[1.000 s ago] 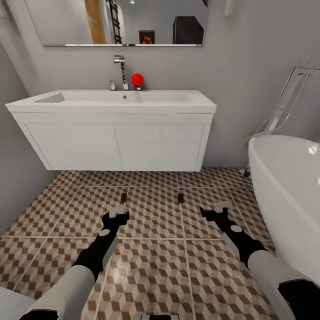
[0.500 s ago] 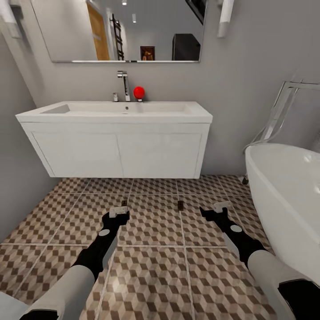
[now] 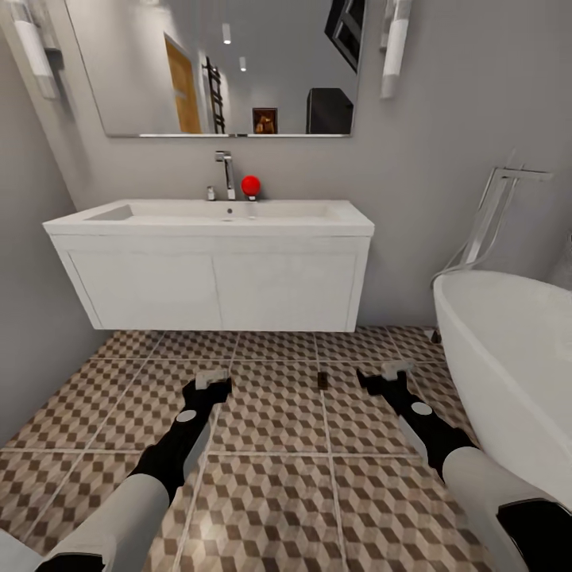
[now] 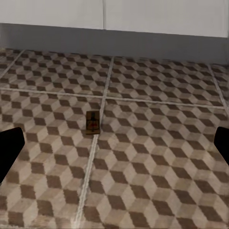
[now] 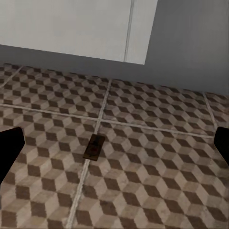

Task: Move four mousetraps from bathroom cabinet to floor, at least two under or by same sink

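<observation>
Head view: left gripper [image 3: 213,383], right gripper [image 3: 387,376] low, open.

Head faces sink [image 3: 210,218]; wrists share floor [image 4: 152,157].

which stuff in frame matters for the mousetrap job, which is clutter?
Job:
- mousetrap ahead of left gripper
- mousetrap ahead of right gripper
- sink
- tiled floor

Clutter:
- bathtub
- mirror
- red ball

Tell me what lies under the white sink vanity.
Under the vanity, bare patterned floor tiles run back to the wall. Two mousetraps lie on the floor in front, not beneath it. The left gripper hides the floor just behind it.
</observation>
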Robot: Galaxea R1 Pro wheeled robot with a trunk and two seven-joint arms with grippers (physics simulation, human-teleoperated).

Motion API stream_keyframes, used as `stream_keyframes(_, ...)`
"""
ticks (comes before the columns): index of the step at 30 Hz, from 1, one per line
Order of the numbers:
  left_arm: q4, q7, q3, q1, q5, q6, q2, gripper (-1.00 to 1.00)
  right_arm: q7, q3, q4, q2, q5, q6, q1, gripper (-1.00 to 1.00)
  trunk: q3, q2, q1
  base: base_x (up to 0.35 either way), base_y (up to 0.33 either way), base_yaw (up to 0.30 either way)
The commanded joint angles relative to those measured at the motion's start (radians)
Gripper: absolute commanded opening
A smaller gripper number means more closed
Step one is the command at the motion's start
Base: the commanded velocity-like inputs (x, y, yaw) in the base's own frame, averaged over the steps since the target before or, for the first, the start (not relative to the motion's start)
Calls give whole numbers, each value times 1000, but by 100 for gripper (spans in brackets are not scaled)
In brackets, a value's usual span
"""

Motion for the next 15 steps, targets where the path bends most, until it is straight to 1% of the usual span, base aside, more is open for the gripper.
stream_keyframes(1,1,4,-1,0,1,-2,0,100,3,5,1,-1,-11,-3,-1,100,3,0,-1,0,0,0)
stream_keyframes(15,1,4,-1,0,1,-1,2,100,-7,5,1,-1,-10,-3,0,100,57,3,-7,0,0,0)
